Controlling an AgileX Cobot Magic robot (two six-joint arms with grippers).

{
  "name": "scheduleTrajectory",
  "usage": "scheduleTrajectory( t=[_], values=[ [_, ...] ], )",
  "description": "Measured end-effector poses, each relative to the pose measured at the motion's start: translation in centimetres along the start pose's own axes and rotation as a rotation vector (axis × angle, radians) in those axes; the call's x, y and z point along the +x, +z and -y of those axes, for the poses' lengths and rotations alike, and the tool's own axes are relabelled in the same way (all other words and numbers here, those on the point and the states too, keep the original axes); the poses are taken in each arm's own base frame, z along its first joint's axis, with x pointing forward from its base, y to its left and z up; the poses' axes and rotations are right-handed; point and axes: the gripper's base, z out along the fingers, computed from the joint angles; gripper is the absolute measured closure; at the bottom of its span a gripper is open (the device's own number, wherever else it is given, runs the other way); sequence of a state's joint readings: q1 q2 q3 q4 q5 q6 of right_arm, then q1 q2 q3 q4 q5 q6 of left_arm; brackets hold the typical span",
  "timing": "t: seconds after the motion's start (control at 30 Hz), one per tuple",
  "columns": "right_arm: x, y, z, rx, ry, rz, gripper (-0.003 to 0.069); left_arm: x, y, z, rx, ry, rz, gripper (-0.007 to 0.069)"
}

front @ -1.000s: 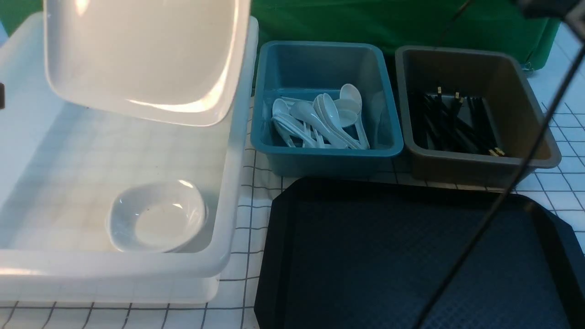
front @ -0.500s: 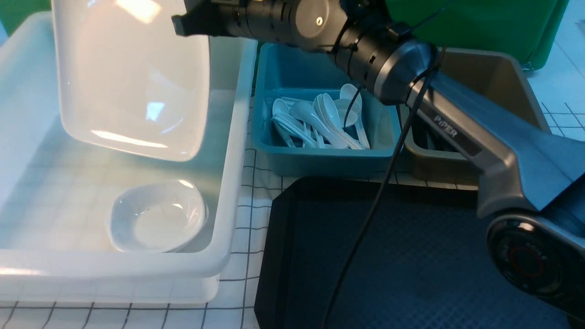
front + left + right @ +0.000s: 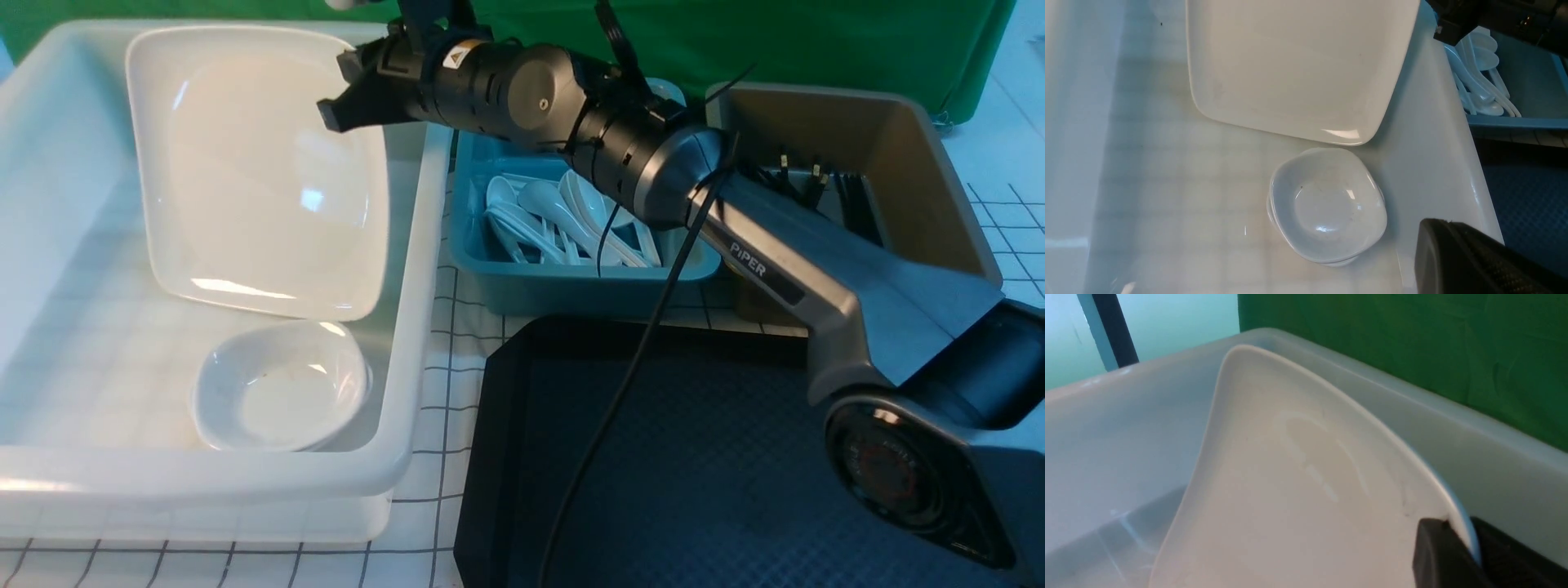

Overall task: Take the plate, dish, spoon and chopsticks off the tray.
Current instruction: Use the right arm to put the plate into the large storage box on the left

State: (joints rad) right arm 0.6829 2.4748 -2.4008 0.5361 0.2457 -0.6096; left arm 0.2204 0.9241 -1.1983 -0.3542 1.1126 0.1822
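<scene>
The large white plate (image 3: pixel 253 171) stands tilted inside the white tub (image 3: pixel 412 392), its low edge just behind the small white dish (image 3: pixel 282 388) on the tub floor. My right gripper (image 3: pixel 347 86) is shut on the plate's right rim; in the right wrist view the rim (image 3: pixel 1453 514) sits between the two black fingers (image 3: pixel 1433 551). My left gripper (image 3: pixel 1437 232) is shut on nothing and is held high, out of the front camera's view. White spoons (image 3: pixel 571 216) lie in the blue bin. Black chopsticks (image 3: pixel 849 196) lie in the brown bin. The black tray (image 3: pixel 735 457) is at the front right.
The blue bin (image 3: pixel 571 286) and the brown bin (image 3: pixel 939 188) stand side by side behind the tray. My right arm (image 3: pixel 775 269) stretches across both bins and the tray, with its cable (image 3: pixel 620 392) hanging over the tray. A green backdrop (image 3: pixel 816 41) closes the far side.
The right arm has come down and into view, lowering the plate from above the tub into it. The dish and the bins have not moved.
</scene>
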Motion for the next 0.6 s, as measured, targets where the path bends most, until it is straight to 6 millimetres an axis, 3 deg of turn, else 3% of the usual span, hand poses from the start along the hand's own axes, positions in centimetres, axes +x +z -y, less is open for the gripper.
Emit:
scheduleTrajectory(
  t=[0.17, 0.3, 0.43, 0.53, 0.6],
  values=[
    [-0.4, -0.1, 0.2, 0.020, -0.058, 0.028, 0.0389, 0.0, 0.0, 0.0, 0.000, 0.013, 0.000, 0.0627],
    [-0.5, -0.1, 0.2, 0.024, -0.066, 0.032, 0.0328, 0.0, 0.0, 0.0, 0.000, 0.020, 0.000, 0.0627],
    [-0.5, -0.1, 0.2, 0.021, -0.067, 0.029, 0.0337, 0.0, 0.0, 0.0, -0.001, 0.020, 0.004, 0.0627],
    [-0.4, -0.3, 0.0, -0.003, -0.104, -0.015, 0.0403, -0.1, 0.0, 0.0, -0.003, 0.020, 0.016, 0.0627],
    [-1.3, -1.4, -0.3, -0.048, -0.138, -0.101, 0.0501, -0.2, 0.1, -0.1, -0.012, 0.025, 0.013, 0.0627]
  ],
)
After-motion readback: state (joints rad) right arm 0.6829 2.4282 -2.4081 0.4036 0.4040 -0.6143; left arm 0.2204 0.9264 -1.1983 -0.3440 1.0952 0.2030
